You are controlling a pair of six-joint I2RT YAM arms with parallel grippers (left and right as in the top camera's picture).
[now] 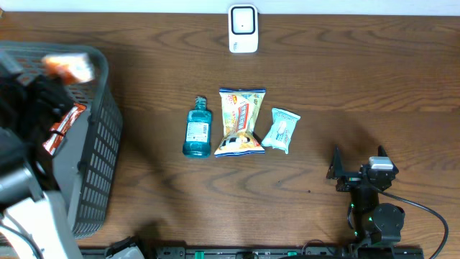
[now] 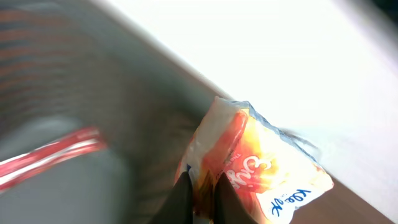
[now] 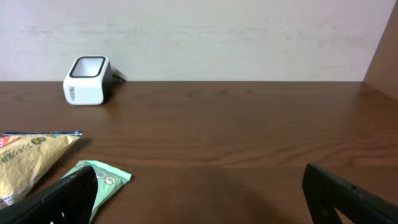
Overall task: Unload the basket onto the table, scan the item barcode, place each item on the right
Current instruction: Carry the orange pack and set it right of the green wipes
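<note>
Above the wooden table (image 1: 323, 72), left end effector (image 2: 202, 182) pinches an orange packet (image 2: 261, 168), lettering unreadable; right end effector (image 3: 196, 177) spread.

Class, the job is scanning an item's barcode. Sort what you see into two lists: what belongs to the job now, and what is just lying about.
Job: left gripper, shut on the orange packet; scanner.
Lying about: blue bottle; snack bag; green packet; basket; right gripper, open and idle.
</note>
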